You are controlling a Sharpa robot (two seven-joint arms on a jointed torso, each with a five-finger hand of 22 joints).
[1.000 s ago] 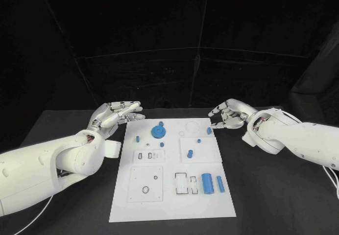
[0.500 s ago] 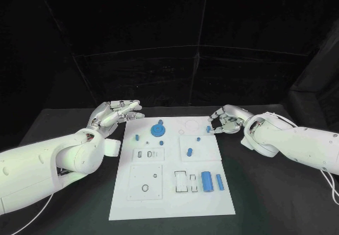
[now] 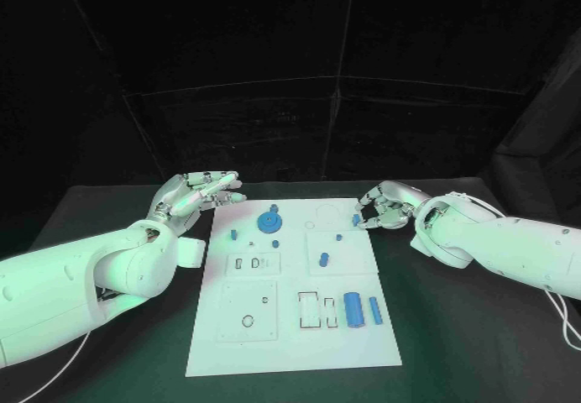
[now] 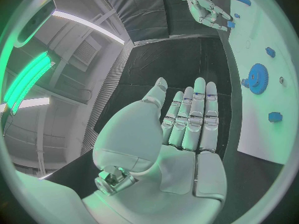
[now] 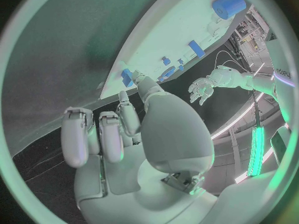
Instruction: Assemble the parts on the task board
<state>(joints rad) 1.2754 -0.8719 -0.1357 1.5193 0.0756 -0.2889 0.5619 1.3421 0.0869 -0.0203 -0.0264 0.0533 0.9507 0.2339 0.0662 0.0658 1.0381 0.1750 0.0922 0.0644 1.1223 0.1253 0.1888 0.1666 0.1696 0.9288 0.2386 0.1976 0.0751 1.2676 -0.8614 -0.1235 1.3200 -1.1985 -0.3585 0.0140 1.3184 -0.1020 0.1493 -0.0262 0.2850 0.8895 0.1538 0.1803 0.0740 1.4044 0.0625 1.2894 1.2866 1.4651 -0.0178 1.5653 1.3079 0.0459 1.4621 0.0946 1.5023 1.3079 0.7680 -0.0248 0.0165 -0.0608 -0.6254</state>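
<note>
Little looks assembled: the right hand (image 3: 385, 207) fingers a small blue part (image 3: 358, 222) at the board (image 3: 295, 336) edge, whether gripped I cannot tell, and the left hand (image 3: 197, 195) hovers open and empty.

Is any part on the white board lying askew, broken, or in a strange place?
Nothing stands out. The parts sit neatly on the task board, including the blue gear and large cylinder. The right hand touches a small blue part at the board's edge.

Black table (image 3: 460, 336) with the white task board (image 3: 290, 348) flat at its middle.
</note>
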